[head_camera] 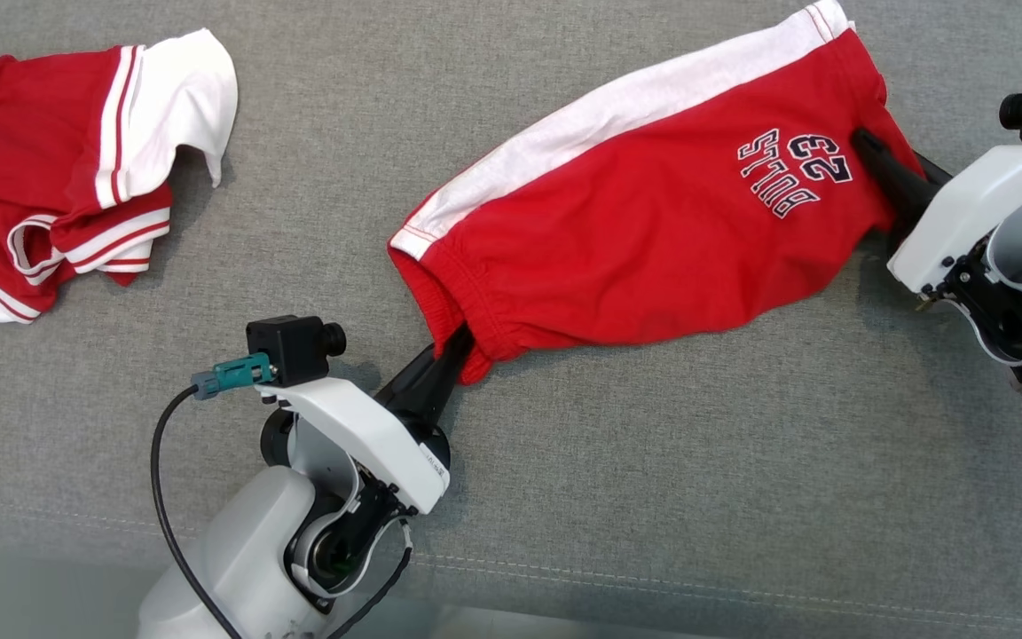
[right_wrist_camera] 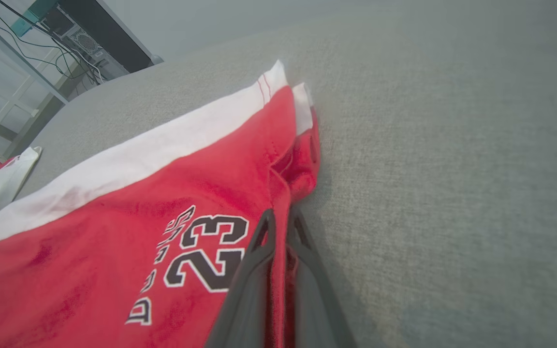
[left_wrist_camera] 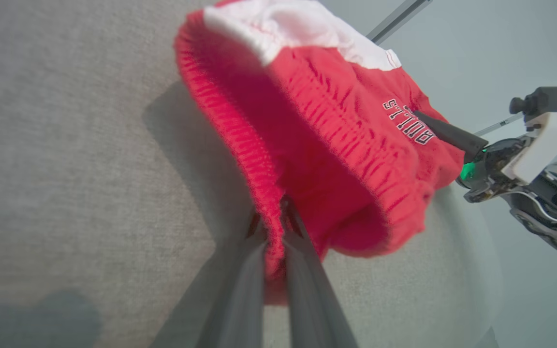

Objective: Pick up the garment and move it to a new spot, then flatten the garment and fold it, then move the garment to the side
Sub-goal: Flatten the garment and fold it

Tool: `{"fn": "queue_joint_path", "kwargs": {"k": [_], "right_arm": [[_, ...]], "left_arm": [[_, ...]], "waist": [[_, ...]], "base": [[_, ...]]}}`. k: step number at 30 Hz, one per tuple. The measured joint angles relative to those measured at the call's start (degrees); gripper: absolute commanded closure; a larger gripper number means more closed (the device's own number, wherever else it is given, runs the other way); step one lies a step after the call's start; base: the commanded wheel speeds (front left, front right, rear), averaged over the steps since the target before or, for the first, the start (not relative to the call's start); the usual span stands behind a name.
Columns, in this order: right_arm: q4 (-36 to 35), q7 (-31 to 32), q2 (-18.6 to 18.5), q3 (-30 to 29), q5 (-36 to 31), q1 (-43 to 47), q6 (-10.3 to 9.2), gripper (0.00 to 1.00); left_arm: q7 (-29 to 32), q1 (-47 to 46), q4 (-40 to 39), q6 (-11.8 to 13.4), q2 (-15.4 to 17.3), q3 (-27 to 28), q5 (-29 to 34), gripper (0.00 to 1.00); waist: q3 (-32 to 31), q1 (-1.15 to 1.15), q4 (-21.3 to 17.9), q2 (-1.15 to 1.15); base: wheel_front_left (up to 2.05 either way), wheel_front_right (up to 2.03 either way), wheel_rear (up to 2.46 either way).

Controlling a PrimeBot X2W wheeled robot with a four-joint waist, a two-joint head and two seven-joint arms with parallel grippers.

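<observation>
Garment (head_camera: pixel 635 240) pinched by L gripper (head_camera: pixel 463 339) & R gripper (head_camera: pixel 864 142), prob. partly lifted.

White wrist shells (head_camera: pixel 369 435) carry black cameras (head_camera: pixel 294 346), with a teal plug (head_camera: pixel 236 373) and black cable (head_camera: pixel 154 470).

shorts (head_camera: pixel 644 240): soft matt knit cloth is showing, with the waistband at 8 o'clock looking ribbed and gathered
lettering (head_camera: pixel 795 169): is sitting flat and smooth on the knit, like a print
table covering (head_camera: pixel 653 497): grey woven cloth is looking matt and slightly rough, a stitched seam running along at 6 o'clock
other garment (head_camera: pixel 58 169): at 10 o'clock, is looking like smooth matt cloth with striped trim
left gripper (head_camera: pixel 462 342): fingers are looking like dark matt plastic
right gripper (head_camera: pixel 861 140): is looking the same
arm shell (head_camera: pixel 369 426): white plastic is giving off a smooth, faint gloss
</observation>
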Motion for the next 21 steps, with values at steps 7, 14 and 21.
{"fn": "queue_joint_path", "kwargs": {"k": [7,14,21], "right_arm": [[-9.67,-3.63,-3.16,-2.46,1.58,7.53,-0.01,1.0],[-18.92,-7.88,-4.7,-7.78,1.94,19.81,-0.01,1.0],[-25.98,-10.1,-3.37,-15.32,-0.34,33.35,-0.01,1.0]], "left_arm": [[0.99,3.03,-3.58,-0.15,2.53,0.19,-0.87,1.0],[2.21,7.11,-8.64,0.63,6.11,0.94,-1.98,1.0],[3.45,11.5,-15.49,1.96,9.72,2.0,-3.56,1.0]], "waist": [[-1.29,0.0,-1.87,0.0],[-3.39,0.0,-4.04,0.0],[-5.36,0.0,-6.07,0.0]], "base": [[0.0,0.0,0.0],[0.0,0.0,0.0],[0.0,0.0,0.0]]}}
